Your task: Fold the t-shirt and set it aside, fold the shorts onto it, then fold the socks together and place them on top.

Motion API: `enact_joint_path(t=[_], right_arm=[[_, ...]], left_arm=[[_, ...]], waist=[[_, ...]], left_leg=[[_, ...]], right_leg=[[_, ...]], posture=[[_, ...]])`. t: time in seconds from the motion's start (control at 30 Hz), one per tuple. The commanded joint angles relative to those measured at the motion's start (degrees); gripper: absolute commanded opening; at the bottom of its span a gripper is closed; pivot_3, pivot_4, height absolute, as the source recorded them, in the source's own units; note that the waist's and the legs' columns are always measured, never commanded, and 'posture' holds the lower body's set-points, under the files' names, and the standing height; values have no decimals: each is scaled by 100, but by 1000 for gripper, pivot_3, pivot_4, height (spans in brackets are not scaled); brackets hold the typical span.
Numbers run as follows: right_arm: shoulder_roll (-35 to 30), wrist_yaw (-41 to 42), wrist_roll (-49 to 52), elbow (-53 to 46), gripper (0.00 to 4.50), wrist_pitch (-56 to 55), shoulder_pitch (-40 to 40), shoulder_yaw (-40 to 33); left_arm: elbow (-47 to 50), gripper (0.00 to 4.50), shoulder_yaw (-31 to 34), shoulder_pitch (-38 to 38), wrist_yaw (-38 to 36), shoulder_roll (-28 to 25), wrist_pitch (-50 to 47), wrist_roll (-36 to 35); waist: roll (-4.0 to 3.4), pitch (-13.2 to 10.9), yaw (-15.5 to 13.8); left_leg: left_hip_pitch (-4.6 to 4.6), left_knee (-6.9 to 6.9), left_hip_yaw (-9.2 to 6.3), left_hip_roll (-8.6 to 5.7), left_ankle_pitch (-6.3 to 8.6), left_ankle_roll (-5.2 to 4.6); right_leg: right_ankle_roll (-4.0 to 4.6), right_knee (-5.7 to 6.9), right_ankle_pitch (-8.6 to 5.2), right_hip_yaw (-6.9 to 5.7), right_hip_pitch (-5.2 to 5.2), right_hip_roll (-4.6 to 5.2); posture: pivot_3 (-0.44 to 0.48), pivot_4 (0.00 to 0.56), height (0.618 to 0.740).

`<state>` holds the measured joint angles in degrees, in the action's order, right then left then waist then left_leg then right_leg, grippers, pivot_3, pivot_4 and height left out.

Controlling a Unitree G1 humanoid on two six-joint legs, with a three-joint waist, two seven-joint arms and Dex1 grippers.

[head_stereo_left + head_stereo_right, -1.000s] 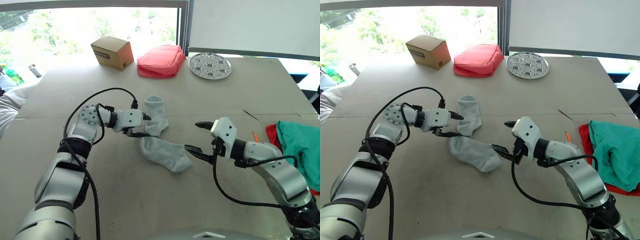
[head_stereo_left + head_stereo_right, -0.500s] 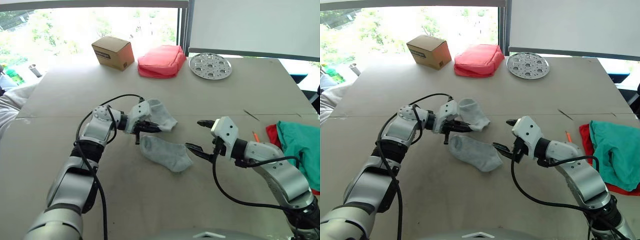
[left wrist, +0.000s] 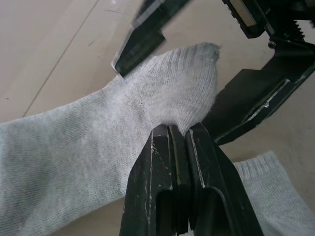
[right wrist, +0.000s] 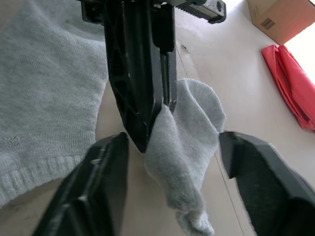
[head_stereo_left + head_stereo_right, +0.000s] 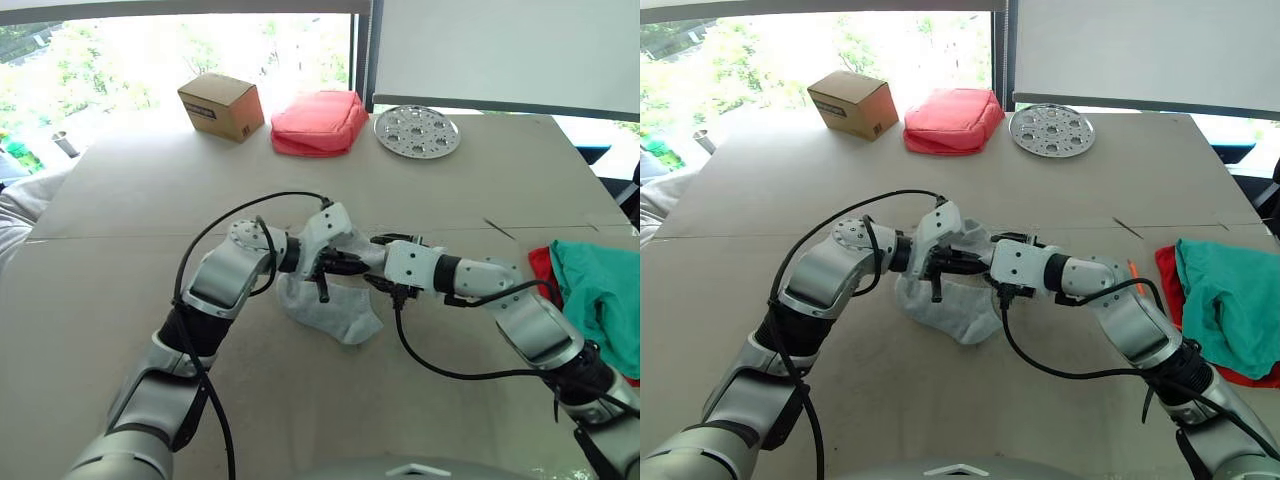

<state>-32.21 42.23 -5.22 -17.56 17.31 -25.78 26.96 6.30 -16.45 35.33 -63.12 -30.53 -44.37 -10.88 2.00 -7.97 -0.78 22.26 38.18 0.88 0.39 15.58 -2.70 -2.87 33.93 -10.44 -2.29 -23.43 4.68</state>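
Observation:
Two light grey socks lie mid-table. My left gripper (image 3: 179,132) is shut on the cuff end of one sock (image 3: 123,128) and holds it over the other sock (image 5: 335,312), which lies flat. My right gripper (image 4: 172,142) meets it from the right, open, with one finger on each side of the held sock (image 4: 192,132) and neither pressing on it. At the table's right edge the teal shorts (image 5: 600,290) lie on the red t-shirt (image 5: 541,268), which shows as a strip beneath them.
Along the far edge stand a cardboard box (image 5: 220,105), a coral-pink pouch (image 5: 320,122) and a round perforated metal disc (image 5: 417,131). A small orange stick (image 5: 1134,270) lies left of the garments. A person's sleeve (image 5: 20,205) shows at the left.
My left gripper shut on the upper sock and carried it right, over the other sock. My right gripper moved left to meet it, and its fingers have narrowed around the sock's end.

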Motion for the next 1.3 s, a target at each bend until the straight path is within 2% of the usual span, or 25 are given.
enact_joint_path(t=[0.03, 0.1, 0.3, 0.33, 0.37, 0.53, 0.67, 0.8, 0.97, 1.27, 1.3], right_arm=[[-27, 124, -112, -55, 1254, -283, -118, -96], [-17, 203, -125, -43, 202, -309, -114, -120], [-72, 384, -158, 5, 94, -427, -86, -216], [-37, 388, -92, 16, 0, -417, -85, -284], [30, 377, 18, 15, 0, -364, -79, -379], [80, 512, 297, 7, 0, -416, -126, -627], [146, 578, 434, 29, 0, -435, -206, -751], [279, 544, 671, -107, 0, -209, -285, -938], [299, 565, 763, -212, 0, -74, -244, -1013], [266, 511, 769, -189, 0, -43, -202, -1060], [263, 498, 770, -182, 0, -45, -195, -1074]], left_arm=[[159, 0, -49, 66, 24, -60, 178, -45], [132, 0, -60, 63, -11, -97, 247, -76], [56, 0, 209, 86, -54, -125, 391, -318], [-3, 739, 394, 76, -124, -189, 468, -438], [-117, 1186, 576, 71, -155, -259, 554, -513], [-855, 2999, 762, -337, -500, -847, 2264, -163], [-1739, 2999, 816, -422, -376, -614, 3323, -43], [-2732, 2999, 733, -262, -94, -425, 4449, 415], [-4095, 2999, 683, 283, 657, -89, 5778, 1021], [-5338, 2999, 450, 836, 872, 304, 7089, 1551], [-5415, 2484, 455, 873, 862, 333, 7199, 1546]], waist=[[-2, -1, -1], [-2, -1, 2], [-2, -1, -1], [-2, -2, 4], [-3, -2, 7], [-6, -3, 11], [-12, -8, -37], [-11, -7, -35], [-11, -7, -22], [-10, -6, -9], [-9, -6, -10]], left_leg=[[0, 0, 0, 0, 0, 0], [0, 0, 1, 0, 0, 1], [0, 0, 3, 0, -1, 1], [-1, 1, 3, 0, -1, 1], [-1, 0, 3, 0, -1, 1], [-11, -3, 9, 1, -1, 3], [-15, -5, 12, 2, -1, 3], [-9, 5, 10, -3, 0, 2], [-9, 3, 15, -8, 0, 1], [-8, 4, 33, -8, 1, 0], [-7, 4, 33, -8, 1, 0]], right_leg=[[0, 0, 0, 0, 0, 0], [1, 0, 0, 1, 0, 0], [1, 0, 0, 3, 0, 0], [1, 0, 0, 3, 0, 0], [1, 1, 1, 3, 0, -1], [7, 0, -2, 8, 1, -2], [18, 0, -7, 10, 3, 1], [18, -1, -6, 10, 6, 2], [-1, 1, 6, 8, 9, -1], [-3, 1, 7, 5, 11, -1], [-3, 2, 7, 5, 11, 0]], posture=[[0, 150, 739], [0, 150, 739], [0, 150, 739], [0, 150, 739], [0, 150, 739], [0, 150, 739], [0, 150, 739], [0, 150, 739], [0, 150, 739], [0, 150, 739], [0, 150, 739]])
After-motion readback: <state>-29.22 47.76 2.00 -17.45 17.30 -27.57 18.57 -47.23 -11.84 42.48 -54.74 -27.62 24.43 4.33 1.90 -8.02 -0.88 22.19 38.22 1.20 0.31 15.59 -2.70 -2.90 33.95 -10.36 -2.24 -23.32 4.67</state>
